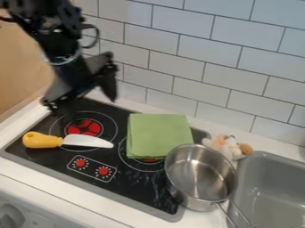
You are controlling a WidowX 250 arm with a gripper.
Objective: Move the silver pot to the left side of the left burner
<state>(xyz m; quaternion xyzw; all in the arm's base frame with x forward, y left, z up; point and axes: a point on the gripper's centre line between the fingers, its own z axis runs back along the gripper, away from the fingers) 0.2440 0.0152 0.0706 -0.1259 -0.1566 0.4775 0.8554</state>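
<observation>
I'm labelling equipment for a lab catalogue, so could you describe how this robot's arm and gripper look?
The arm is black, built of chunky, angular segments, with a thin dark cable looping out at one side and a narrow pale band lower down. The gripper is also black, with two broad, angular fingers.

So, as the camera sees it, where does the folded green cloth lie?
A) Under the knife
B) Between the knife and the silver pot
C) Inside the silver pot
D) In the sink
B: the green cloth has the knife on its left and the silver pot at its lower right.
</observation>
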